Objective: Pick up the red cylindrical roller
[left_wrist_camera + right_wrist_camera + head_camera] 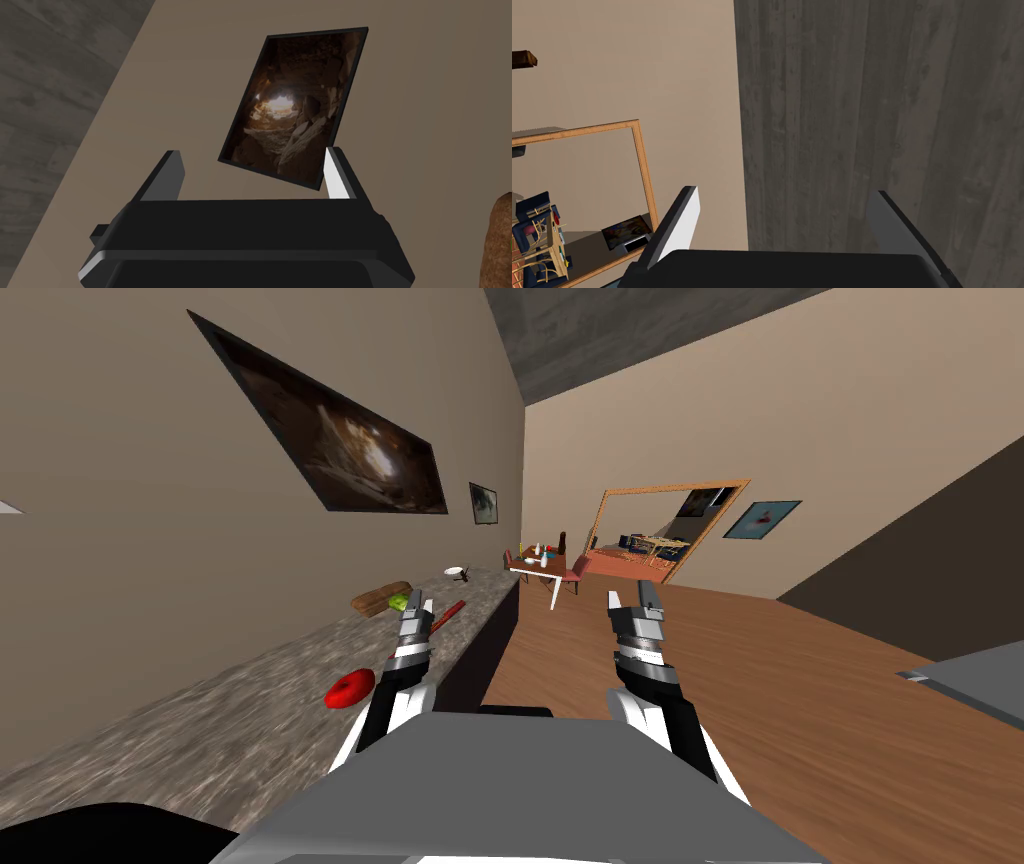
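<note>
Two arms, head view: both are raised ahead of me. My left gripper point(418, 606) is over the long mottled grey-brown stone counter point(200, 728). My right gripper point(635, 598) is out over the brown wooden floor point(800, 688), well apart from the counter.
Roller, head view: the slim red cylindrical roller point(447, 615) lies flat and lengthwise near the counter's right edge, just beside my left gripper on its right. Nothing holds it.
Neighbours, head view: a red ring-shaped thing point(350, 688) lies nearer me. A brown loaf-like lump point(380, 598) and a small green thing point(398, 602) lie to the roller's far left.
Left wrist view: the left gripper point(252, 155) has its blades spread wide with nothing between them. It points up at the wall, not down at the counter.
Right wrist view: the right gripper point(786, 192) is likewise wide apart and empty.
Doing it well: I judge the left wrist must pitch down and the blades straddle the roller across its thin width at mid-length. I should lower gently, since a nudge could roll it off the edge, and not take the red ring for it.
</note>
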